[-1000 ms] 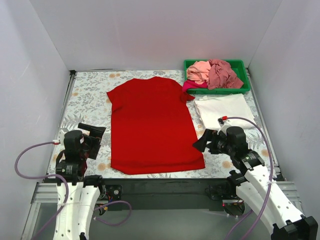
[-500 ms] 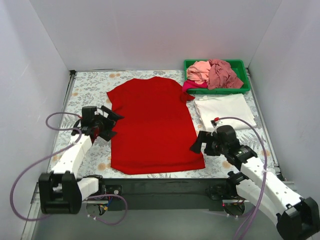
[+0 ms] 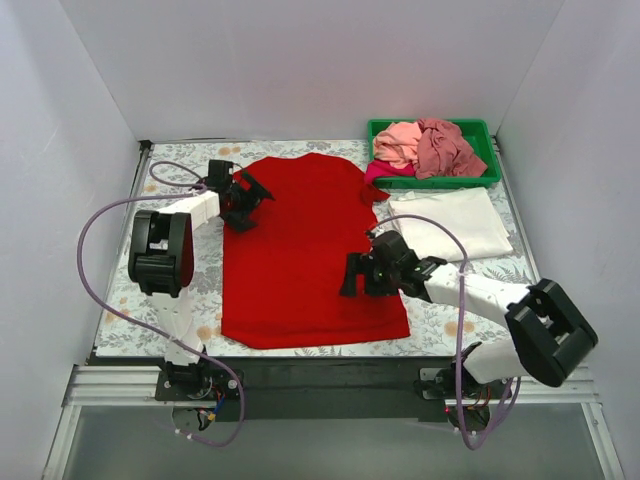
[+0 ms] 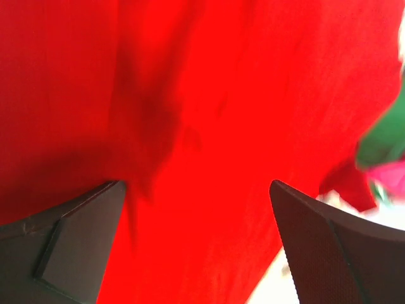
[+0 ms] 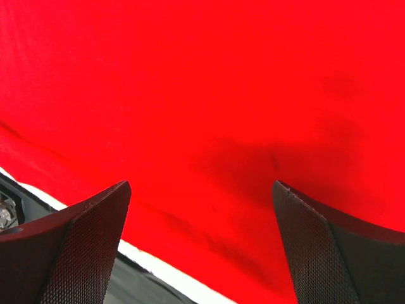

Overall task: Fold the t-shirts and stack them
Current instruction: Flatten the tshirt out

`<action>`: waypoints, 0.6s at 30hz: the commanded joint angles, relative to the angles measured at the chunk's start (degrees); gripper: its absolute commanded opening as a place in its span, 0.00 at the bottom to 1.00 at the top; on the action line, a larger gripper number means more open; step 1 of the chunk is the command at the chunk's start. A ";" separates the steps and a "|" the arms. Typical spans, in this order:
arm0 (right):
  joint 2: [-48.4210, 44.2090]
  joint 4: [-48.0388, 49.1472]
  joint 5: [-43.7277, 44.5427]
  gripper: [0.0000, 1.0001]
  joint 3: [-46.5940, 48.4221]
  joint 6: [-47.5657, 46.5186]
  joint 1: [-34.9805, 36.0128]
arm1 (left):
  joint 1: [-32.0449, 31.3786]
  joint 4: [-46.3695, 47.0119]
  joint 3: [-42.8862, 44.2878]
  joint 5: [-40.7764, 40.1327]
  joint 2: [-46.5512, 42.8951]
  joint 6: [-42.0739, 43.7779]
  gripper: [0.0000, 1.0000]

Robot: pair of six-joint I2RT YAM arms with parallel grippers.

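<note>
T-shirt [image 3: 300,262], plain red, spread flat

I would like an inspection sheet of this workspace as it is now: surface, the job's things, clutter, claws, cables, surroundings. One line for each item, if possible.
Surface: table with a flowered cover, much of it under cloth.
Job's things: red t-shirt spread flat at the centre, unfolded; white t-shirt folded, to its right; crumpled t-shirts, light pink, dusty rose and magenta, heaped in the green tray at the far right.
Clutter: nothing seen.
Claws: left claw open, low over the red t-shirt's far left shoulder; right claw open, low over its near right part; neither grips cloth.
Cables: purple cables loop beside both arms.
Surroundings: plain white walls on three sides.
</note>
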 commanded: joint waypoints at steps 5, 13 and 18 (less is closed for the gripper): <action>10.69 3.14 1.46 0.98 5.68 1.26 2.03 | 0.11 -7.28 11.01 -4.96 11.03 4.65 0.98; 18.77 2.08 2.34 0.98 10.68 -2.42 0.98 | 1.77 -10.88 0.22 -13.55 5.36 2.89 0.98; 24.22 0.41 0.85 0.98 19.28 -7.35 -1.22 | 5.55 -10.97 -17.53 -19.54 -8.36 -2.02 0.98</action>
